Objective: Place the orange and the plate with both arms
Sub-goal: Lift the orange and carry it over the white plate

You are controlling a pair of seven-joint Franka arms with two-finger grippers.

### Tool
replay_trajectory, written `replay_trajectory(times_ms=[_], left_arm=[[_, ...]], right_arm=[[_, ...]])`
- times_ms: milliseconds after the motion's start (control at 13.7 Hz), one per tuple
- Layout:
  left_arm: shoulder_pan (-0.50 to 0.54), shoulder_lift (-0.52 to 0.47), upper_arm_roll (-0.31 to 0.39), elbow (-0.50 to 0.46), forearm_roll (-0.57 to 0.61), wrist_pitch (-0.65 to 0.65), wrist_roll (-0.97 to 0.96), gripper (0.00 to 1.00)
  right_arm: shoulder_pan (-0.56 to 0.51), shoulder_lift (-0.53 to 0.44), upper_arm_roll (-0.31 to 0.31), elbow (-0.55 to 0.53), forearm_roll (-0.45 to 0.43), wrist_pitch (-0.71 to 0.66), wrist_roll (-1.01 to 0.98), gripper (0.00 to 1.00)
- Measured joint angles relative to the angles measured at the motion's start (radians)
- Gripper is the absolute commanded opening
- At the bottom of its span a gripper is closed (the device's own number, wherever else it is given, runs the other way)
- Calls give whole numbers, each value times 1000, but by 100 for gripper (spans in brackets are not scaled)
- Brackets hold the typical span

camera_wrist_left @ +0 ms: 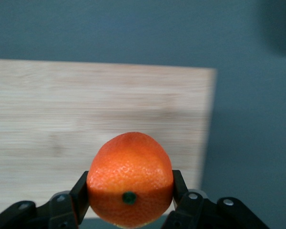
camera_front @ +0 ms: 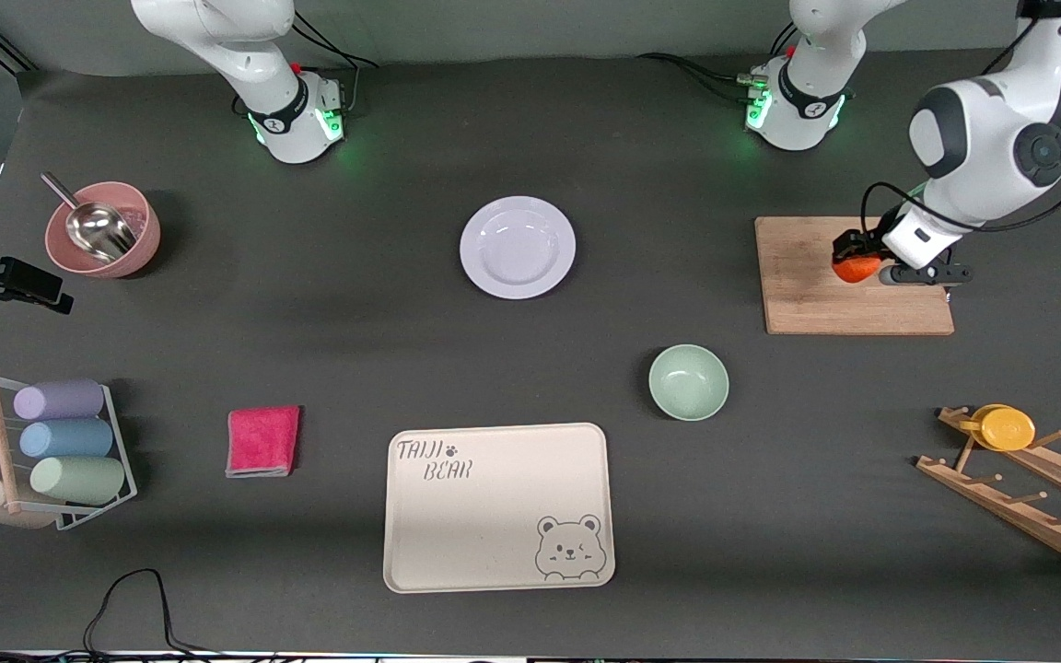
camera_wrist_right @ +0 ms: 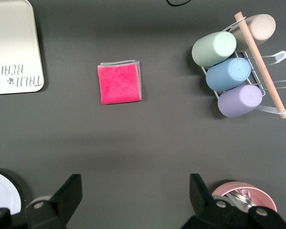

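Partly hidden orange [camera_wrist_left: 129, 179] in clamped left hand [camera_wrist_left: 129, 198]; right hand [camera_wrist_right: 133, 195] wide, empty.

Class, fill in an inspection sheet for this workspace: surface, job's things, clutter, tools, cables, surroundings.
Surface: dark table.
Job's things: orange held over the wooden board; plate bare, mid-table.
Clutter: green bowl, bear tray, pink cloth, cup rack, pink bowl with a scoop, wooden rack with a yellow cup.
Tools: left tool shut on the orange; right tool open, waiting above the table.
Cables: black cable at the table's camera edge.
Surroundings: white robot arms at the table's far edge, grey wall behind.
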Motion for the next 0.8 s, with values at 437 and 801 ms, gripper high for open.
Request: replay_trajectory(times_ms=[437,801], left_arm=[[-372,-132,-31,68,-65,-136,-482,16],[-631,-90,-52,132,-71,-48,-872,16]], right_arm=[[0,-1,0,0,0,0,0,100],[-1,-1,0,0,0,0,0,100]])
